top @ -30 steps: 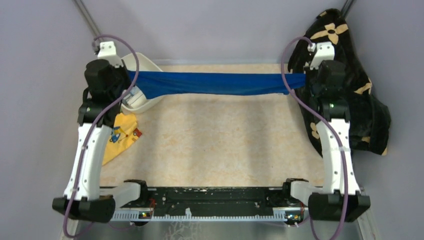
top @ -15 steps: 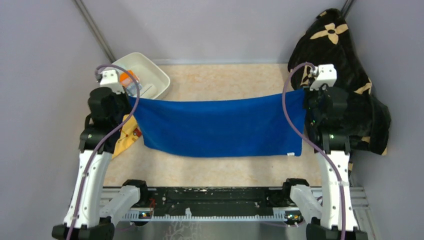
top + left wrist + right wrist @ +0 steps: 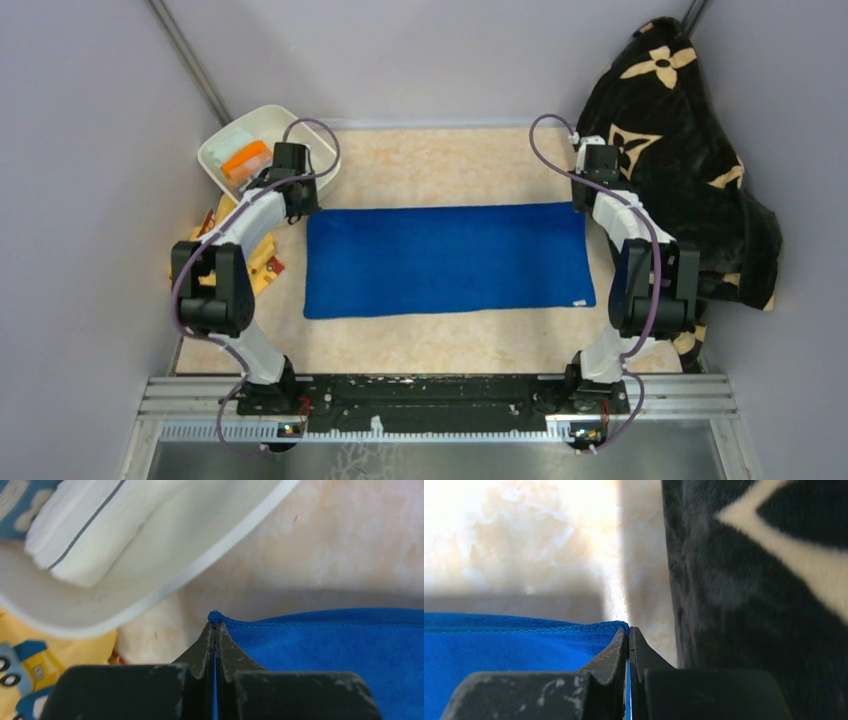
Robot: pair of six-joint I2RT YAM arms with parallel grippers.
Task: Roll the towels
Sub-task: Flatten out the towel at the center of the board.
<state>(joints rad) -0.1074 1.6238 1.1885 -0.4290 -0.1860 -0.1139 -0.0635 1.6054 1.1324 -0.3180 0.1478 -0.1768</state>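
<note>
The royal blue towel [image 3: 445, 260] lies spread flat on the table, long side left to right. My left gripper [image 3: 303, 207] is shut on its far left corner [image 3: 215, 616], low at the table. My right gripper [image 3: 586, 204] is shut on its far right corner [image 3: 623, 626], also low. The blue towel fills the lower right of the left wrist view and the lower left of the right wrist view. A folded cream-white towel [image 3: 90, 525] lies in the white bin [image 3: 320, 160]. A cloth with orange and blue print [image 3: 245, 158] also lies in the bin.
The black blanket with cream flowers [image 3: 690, 170] is heaped at the right, close to my right gripper [image 3: 764, 580]. The yellow printed cloth [image 3: 262, 250] lies at the left under my left arm. Purple walls stand on three sides.
Both arms have moved forward and down, laying the hanging blue towel flat on the table. Both grippers still hold its far corners.
</note>
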